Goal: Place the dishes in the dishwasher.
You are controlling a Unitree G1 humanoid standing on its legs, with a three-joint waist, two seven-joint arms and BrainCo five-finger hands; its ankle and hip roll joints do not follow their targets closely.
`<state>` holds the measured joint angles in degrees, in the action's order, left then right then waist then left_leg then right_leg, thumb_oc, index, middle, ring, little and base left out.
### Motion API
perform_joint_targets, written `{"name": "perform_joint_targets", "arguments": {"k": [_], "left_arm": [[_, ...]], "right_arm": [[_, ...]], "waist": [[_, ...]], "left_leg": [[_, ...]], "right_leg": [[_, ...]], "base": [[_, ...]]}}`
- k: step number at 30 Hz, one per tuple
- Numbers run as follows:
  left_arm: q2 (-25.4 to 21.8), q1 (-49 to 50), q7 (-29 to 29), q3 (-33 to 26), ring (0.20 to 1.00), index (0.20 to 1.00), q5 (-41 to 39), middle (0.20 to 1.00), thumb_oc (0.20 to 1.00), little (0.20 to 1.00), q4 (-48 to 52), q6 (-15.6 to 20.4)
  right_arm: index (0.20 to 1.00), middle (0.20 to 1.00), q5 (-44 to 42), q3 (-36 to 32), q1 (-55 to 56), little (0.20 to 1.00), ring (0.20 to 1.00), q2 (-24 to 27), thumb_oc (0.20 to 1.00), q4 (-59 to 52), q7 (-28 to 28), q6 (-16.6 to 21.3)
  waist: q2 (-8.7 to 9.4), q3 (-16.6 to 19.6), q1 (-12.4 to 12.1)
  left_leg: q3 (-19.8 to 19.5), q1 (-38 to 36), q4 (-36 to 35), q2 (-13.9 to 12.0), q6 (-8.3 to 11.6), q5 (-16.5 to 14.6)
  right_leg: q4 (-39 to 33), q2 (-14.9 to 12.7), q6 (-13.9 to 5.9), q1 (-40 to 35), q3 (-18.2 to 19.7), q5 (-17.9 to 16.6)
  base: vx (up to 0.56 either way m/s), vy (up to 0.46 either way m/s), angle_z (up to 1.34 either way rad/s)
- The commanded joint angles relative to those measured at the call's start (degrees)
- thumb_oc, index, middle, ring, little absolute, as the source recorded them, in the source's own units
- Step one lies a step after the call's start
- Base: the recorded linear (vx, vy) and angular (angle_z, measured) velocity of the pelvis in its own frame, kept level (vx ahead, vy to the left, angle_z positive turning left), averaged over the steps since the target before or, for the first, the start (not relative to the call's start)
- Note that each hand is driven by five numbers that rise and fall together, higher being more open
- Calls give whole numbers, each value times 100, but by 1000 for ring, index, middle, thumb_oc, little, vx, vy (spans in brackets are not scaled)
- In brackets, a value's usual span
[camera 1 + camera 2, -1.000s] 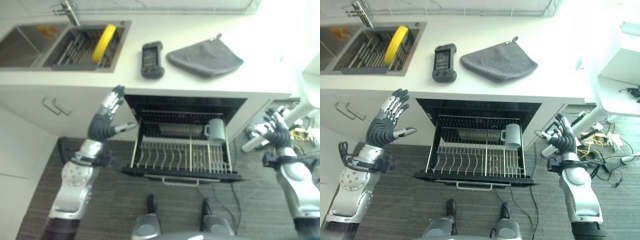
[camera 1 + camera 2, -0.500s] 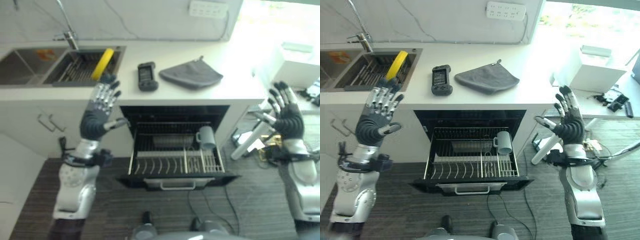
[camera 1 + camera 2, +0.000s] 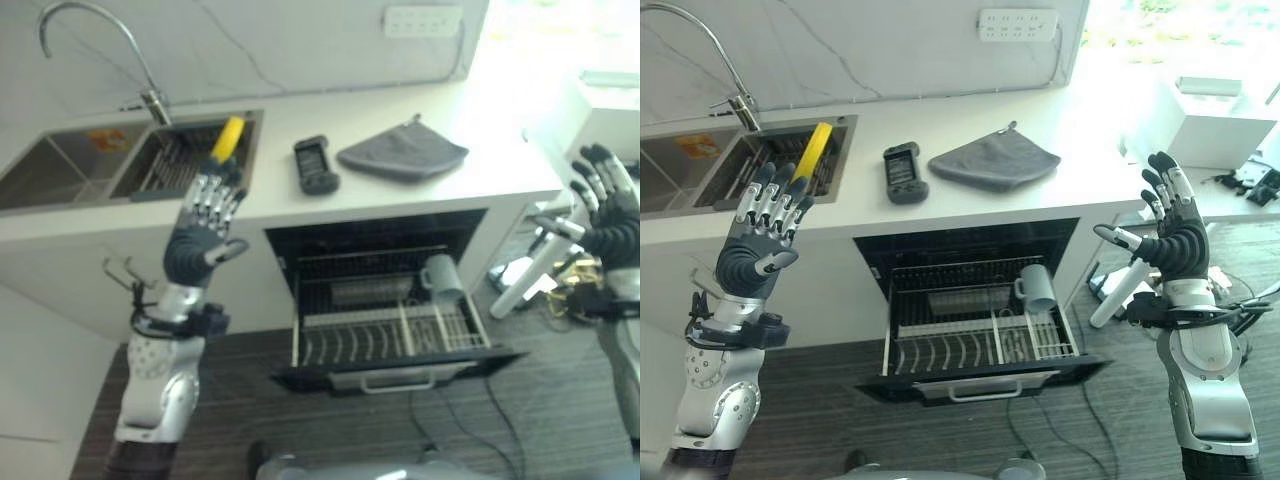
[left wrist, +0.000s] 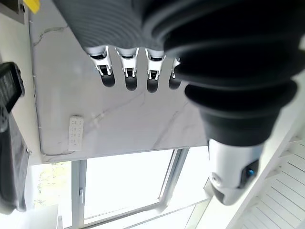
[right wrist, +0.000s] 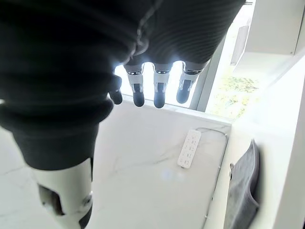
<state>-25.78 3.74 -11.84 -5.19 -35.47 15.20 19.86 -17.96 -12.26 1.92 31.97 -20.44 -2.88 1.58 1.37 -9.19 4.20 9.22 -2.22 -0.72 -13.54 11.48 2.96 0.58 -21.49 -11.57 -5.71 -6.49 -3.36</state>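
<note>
A yellow plate (image 3: 812, 152) stands on edge in the sink's drying rack (image 3: 780, 172). Below the counter the dishwasher's lower rack (image 3: 975, 335) is pulled out, and a grey mug (image 3: 1037, 289) lies in it at the right. My left hand (image 3: 752, 248) is raised with fingers straight, in front of the counter edge just below the sink. My right hand (image 3: 1178, 240) is held up open at the right of the dishwasher, holding nothing. In the wrist views both hands' fingers (image 4: 127, 71) (image 5: 159, 89) point straight out.
A dark handheld device (image 3: 904, 171) and a grey cloth (image 3: 992, 160) lie on the white counter (image 3: 1080, 150). A tap (image 3: 700, 50) arches over the double sink. A white box (image 3: 1205, 120) sits at the far right. Cupboard handles (image 3: 125, 270) are left of the dishwasher.
The camera has tilted up and shifted, so the tap and wall now show. Both hands stay raised and open; the left hand sits a little higher against the counter edge.
</note>
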Motion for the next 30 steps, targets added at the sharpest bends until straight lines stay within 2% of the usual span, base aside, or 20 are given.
{"name": "perform_joint_targets", "arguments": {"k": [1,3,4,5,6,7,8,10,11,12,13,15,17,20,24,26,30], "left_arm": [[-214,62,-141,-457,1000,1000,-286,1000,1000,1000,648,316],[-316,49,-289,-503,1000,1000,-442,1000,1000,1000,642,225],[-384,31,-368,-532,1000,1000,-461,1000,1000,1000,626,202],[-474,-43,-426,-560,1000,1000,-460,1000,1000,1000,676,136],[-515,-83,-465,-637,1000,1000,-362,1000,1000,1000,782,38],[-517,-91,-463,-648,1000,1000,-380,1000,1000,1000,801,1],[-543,-121,-472,-637,1000,1000,-449,1000,1000,1000,812,-59],[-521,-171,-495,-570,1000,1000,-503,1000,1000,1000,782,-67],[-451,-196,-487,-465,1000,1000,-467,1000,1000,1000,775,-44],[-377,-222,-456,-361,1000,1000,-392,1000,1000,1000,781,-24],[-321,-242,-423,-268,1000,1000,-317,1000,1000,1000,782,-1],[-275,-310,-322,-103,1000,1000,-189,1000,1000,1000,764,50],[-313,-349,-341,-66,1000,1000,-239,1000,1000,1000,713,139],[-295,-287,-425,-99,1000,1000,-434,1000,1000,1000,670,182],[-190,-446,-345,76,1000,1000,-279,1000,1000,1000,683,3],[-196,-501,-346,87,1000,1000,-294,1000,1000,1000,673,-18],[-211,-441,-307,11,1000,1000,-282,1000,1000,1000,710,-48]], "right_arm": [[1000,1000,63,-209,-670,1000,1000,486,1000,-235,-166,215],[1000,1000,-43,-337,-440,1000,1000,397,1000,-346,-242,232],[1000,1000,-119,-392,-316,1000,1000,334,1000,-406,-264,232],[1000,1000,-128,-405,-236,1000,1000,202,1000,-475,-229,241],[1000,1000,-69,-265,-353,1000,1000,44,1000,-367,-120,305],[1000,1000,-74,-244,-380,1000,1000,35,1000,-342,-119,306],[1000,1000,-67,-183,-434,1000,1000,43,1000,-313,-185,278],[1000,1000,-46,-150,-451,1000,1000,44,1000,-311,-255,277],[1000,1000,-38,-151,-377,1000,1000,40,1000,-335,-282,345],[1000,1000,-43,-165,-316,1000,1000,31,1000,-369,-302,398],[1000,1000,-41,-164,-282,1000,1000,17,1000,-393,-326,428],[1000,1000,-100,-164,-216,1000,1000,25,1000,-410,-333,507],[1000,1000,-149,-177,-88,1000,1000,59,1000,-423,-329,642],[1000,1000,-154,-167,-106,1000,1000,71,1000,-394,-348,548],[1000,1000,-167,-60,-273,1000,1000,12,1000,-405,-402,409],[1000,1000,-169,-135,-168,1000,1000,18,1000,-406,-349,427],[1000,1000,-229,-237,-111,1000,1000,6,1000,-463,-269,443]], "waist": [[-276,-25,-68],[-206,-70,-101],[-149,-89,-112],[-83,-132,-175],[-57,-132,-383],[-61,-130,-403],[-73,-114,-429],[-50,-85,-425],[-20,-78,-356],[11,-95,-297],[34,-70,-247],[58,-37,-192],[58,-20,-170],[-6,-9,-164],[-109,52,-66],[-109,73,17],[-104,49,28]], "left_leg": [[-49,-491,-45,-432,-69,-19],[-201,-409,163,-164,-182,-214],[-252,-406,203,-10,-233,-287],[-206,-481,140,159,-306,-356],[70,-681,-87,346,-426,-423],[103,-695,-117,359,-448,-421],[133,-715,-155,462,-561,-488],[98,-622,-136,625,-721,-507],[-8,-613,-152,787,-849,-543],[-98,-594,-154,902,-919,-485],[-183,-615,-204,1001,-956,-491],[-327,-664,-344,1185,-1014,-445],[-445,-647,-367,1319,-1086,-430],[-543,-722,-407,1359,-1045,-403],[-343,-689,-428,1344,-1047,-389],[-176,-689,-428,1352,-1066,-407],[-134,-704,-428,1331,-1067,-430]], "right_leg": [[287,552,30,104,69,372],[347,288,-80,78,85,181],[377,120,-107,109,101,-130],[454,-181,-138,237,-95,-607],[570,-310,-191,284,-741,-770],[601,-258,-175,279,-793,-704],[633,89,-98,213,-815,-324],[675,623,59,205,-773,28],[796,1138,203,222,-566,286],[868,1486,352,292,-362,297],[862,1724,416,329,-223,312],[672,2030,538,332,-176,307],[508,1989,566,321,-187,274],[413,1980,513,320,-207,102],[133,2077,626,163,-198,263],[144,2062,607,185,-215,241],[236,2056,589,243,-267,276]], "base": [[17,899,6],[37,535,19],[24,431,17],[-16,664,15],[-40,607,-16],[-49,528,-53],[-60,275,-67],[-62,293,-26],[-84,276,-3],[-72,231,8],[-80,134,35],[-44,59,52],[-20,-1,8],[-4,-46,13],[-26,-42,10],[-12,-15,8],[-2,-64,21]]}}
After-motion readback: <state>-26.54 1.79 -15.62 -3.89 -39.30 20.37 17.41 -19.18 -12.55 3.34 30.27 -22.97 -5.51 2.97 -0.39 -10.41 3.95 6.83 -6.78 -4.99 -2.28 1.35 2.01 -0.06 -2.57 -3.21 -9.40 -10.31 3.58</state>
